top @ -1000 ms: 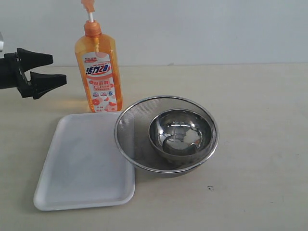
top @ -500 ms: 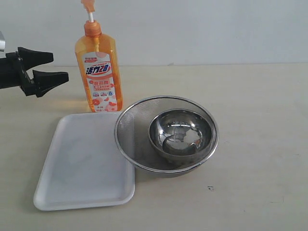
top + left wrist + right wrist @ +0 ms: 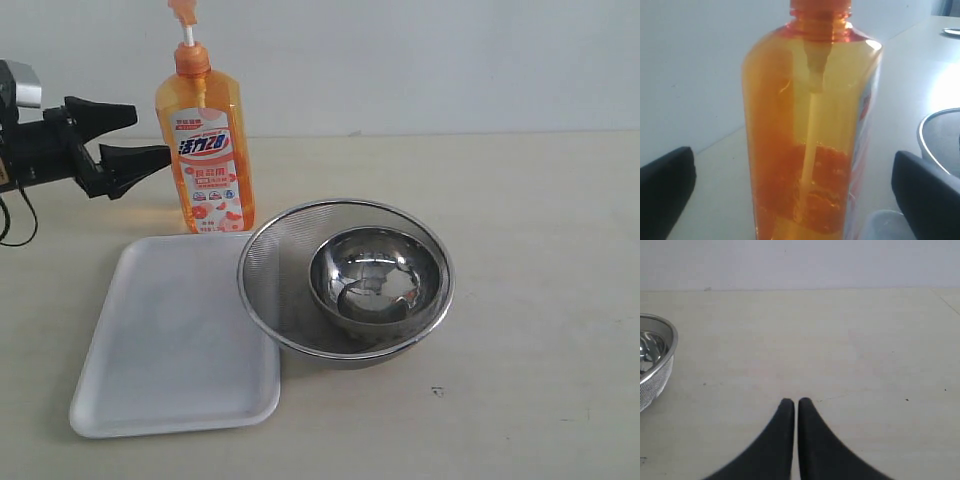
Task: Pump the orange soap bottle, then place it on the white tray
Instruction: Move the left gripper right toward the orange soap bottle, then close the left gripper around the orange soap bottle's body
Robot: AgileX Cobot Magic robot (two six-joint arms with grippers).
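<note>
- The tray (image 3: 150, 340) lies nearest on the table, white and with nothing on it. Placing is not yet done.
- Just right of it sits a mesh bowl (image 3: 262, 250) with a smaller steel bowl inside. It is no part of my job.
- My right pincer (image 3: 796, 402) is shut on nothing, pads together over bare table. The outside camera does not show it.
- Further back, the bottle (image 3: 203, 150) stands upright on the table just behind the tray. Its white stem is fully up, so I judge that pumping is not yet done either.
- My left pincer (image 3: 150, 133) is spread wide and holds nothing, with both fingers still left of the bottle's body.
- I cannot tell whether either finger touches.
- The pump head (image 3: 180, 10) is cut off at the frame's top, and my wrist camera misses the bottle's base.
</note>
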